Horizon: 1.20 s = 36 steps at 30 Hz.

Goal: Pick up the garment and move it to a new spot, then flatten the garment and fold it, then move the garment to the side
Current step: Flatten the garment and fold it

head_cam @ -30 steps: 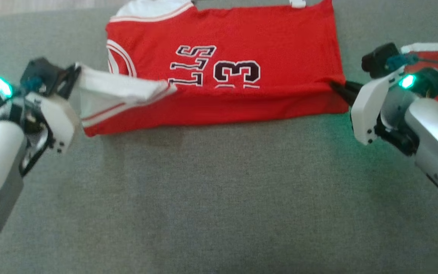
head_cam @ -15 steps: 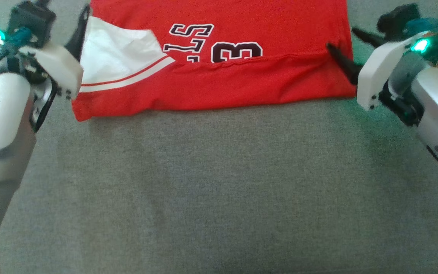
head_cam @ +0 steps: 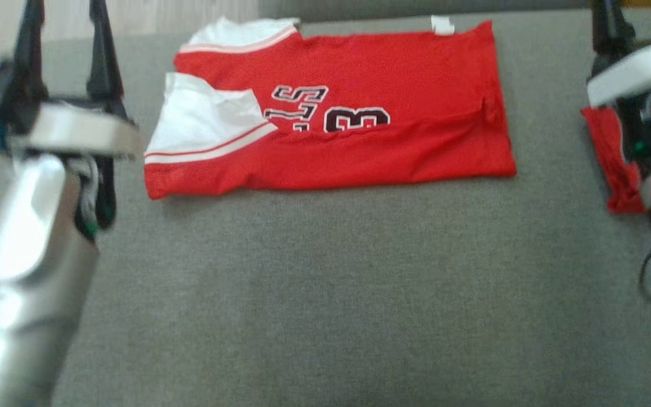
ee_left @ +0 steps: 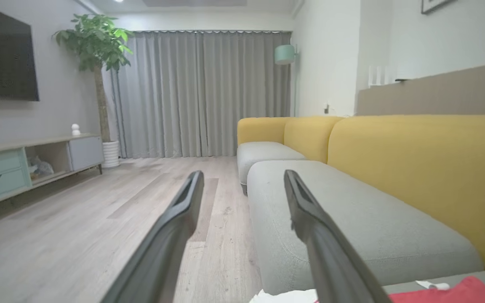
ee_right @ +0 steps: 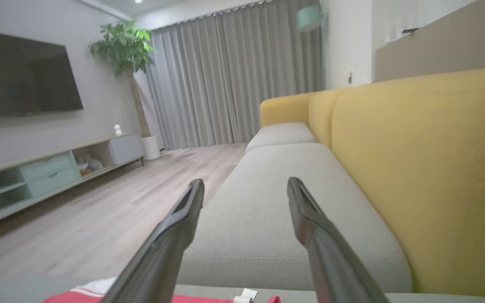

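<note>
The garment (head_cam: 331,141), a red jersey with white trim and dark numbers, lies folded and flat on the grey cushion (head_cam: 325,282), its white sleeve turned over at the left. My left gripper (head_cam: 65,17) is raised to the left of it, open and empty. My right gripper (head_cam: 636,17) is raised to the right of it, also open and empty. In the left wrist view the left gripper (ee_left: 243,176) points across the room, with a strip of the garment (ee_left: 444,294) at the bottom edge. The right gripper (ee_right: 246,183) points the same way above the garment (ee_right: 209,299).
A second red cloth (head_cam: 613,164) lies at the right, partly behind my right arm. A yellow backrest (ee_left: 415,168) runs along the grey sofa seats (ee_left: 352,223). Wooden floor (ee_left: 99,210), a low cabinet (ee_left: 23,164) and a potted plant (ee_left: 95,46) are beyond.
Both grippers opened, let go of the garment's corners and lifted away to the sides. The folded front layer now rests on the jersey. The head camera also shifted.
</note>
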Available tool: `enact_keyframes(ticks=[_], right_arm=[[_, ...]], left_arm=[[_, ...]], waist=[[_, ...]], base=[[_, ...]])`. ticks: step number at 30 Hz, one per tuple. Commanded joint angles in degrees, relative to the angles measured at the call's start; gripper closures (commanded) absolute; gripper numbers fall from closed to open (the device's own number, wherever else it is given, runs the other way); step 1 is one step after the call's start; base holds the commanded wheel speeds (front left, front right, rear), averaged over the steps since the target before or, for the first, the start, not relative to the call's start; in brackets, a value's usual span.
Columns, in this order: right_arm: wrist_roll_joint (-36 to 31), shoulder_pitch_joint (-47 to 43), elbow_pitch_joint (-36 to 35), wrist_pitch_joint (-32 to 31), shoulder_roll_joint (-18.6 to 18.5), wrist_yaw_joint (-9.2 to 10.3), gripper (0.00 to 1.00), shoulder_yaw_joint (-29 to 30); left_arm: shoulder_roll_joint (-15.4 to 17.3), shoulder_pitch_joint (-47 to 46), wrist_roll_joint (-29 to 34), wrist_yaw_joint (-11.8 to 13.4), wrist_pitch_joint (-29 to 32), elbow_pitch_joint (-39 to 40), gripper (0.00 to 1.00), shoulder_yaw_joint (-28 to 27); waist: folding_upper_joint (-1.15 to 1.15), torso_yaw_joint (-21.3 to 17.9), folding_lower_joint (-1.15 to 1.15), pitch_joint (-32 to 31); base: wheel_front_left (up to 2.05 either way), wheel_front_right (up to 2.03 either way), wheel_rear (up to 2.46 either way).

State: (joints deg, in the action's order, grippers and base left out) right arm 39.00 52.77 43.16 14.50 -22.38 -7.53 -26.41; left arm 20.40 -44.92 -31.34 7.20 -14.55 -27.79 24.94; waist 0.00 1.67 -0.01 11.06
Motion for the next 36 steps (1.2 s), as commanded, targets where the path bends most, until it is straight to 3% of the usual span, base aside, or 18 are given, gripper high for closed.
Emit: enact_keyframes(ticks=[1, 5, 11, 16, 23, 27, 36], right_arm=[[-3.23, -6.03, -4.14, 0.48, 3.05, 0.04, 0.00, 5.37], [-11.33, -18.42, -12.13, 0.49, 10.30, 0.04, 0.00, 16.38], [-19.45, -33.14, -21.64, 0.49, 18.42, 0.04, 0.00, 23.24], [-20.09, -39.48, -25.70, 0.49, 19.41, 0.04, 0.00, 24.50], [-18.89, -42.03, -28.87, 0.50, 19.49, 0.04, 0.00, 21.78], [-19.20, -40.73, -29.70, 0.50, 19.49, 0.04, 0.00, 21.07], [-19.44, -38.07, -31.77, 0.50, 19.50, 0.04, 0.00, 19.84]], left_arm=[[1.17, 2.34, -0.71, 1.18, -0.38, 3.91, 0.00, -3.53], [-0.54, 12.34, 1.20, 3.06, -0.42, 11.80, 0.00, -5.13], [-4.08, 26.56, 5.94, 5.91, -0.43, 18.19, 0.00, -9.07], [-7.36, 33.40, 7.78, 5.39, -0.44, 18.86, 0.00, -12.63], [-10.25, 35.30, 10.64, 1.13, -0.44, 16.21, 0.00, -16.55], [-10.22, 32.53, 11.26, -1.00, -0.44, 11.03, 0.00, -16.62], [-8.12, 21.49, 10.42, -3.04, 3.11, -3.32, 0.00, -16.72]], waist=[[0.00, 0.43, 0.01, -2.76], [0.00, 0.66, 0.01, -5.61], [0.00, 0.33, 0.01, -8.14], [0.00, -0.18, 0.01, -8.10], [0.00, -1.15, 0.01, -6.87], [0.00, -1.93, 0.01, -4.87], [0.00, -4.39, 0.01, 1.83]], base=[[0.00, 0.00, 0.00], [0.00, 0.00, 0.00], [0.00, 0.00, 0.00], [0.00, 0.00, 0.00], [0.00, 0.00, 0.00], [0.00, 0.00, 0.00], [0.00, 0.00, 0.00]])
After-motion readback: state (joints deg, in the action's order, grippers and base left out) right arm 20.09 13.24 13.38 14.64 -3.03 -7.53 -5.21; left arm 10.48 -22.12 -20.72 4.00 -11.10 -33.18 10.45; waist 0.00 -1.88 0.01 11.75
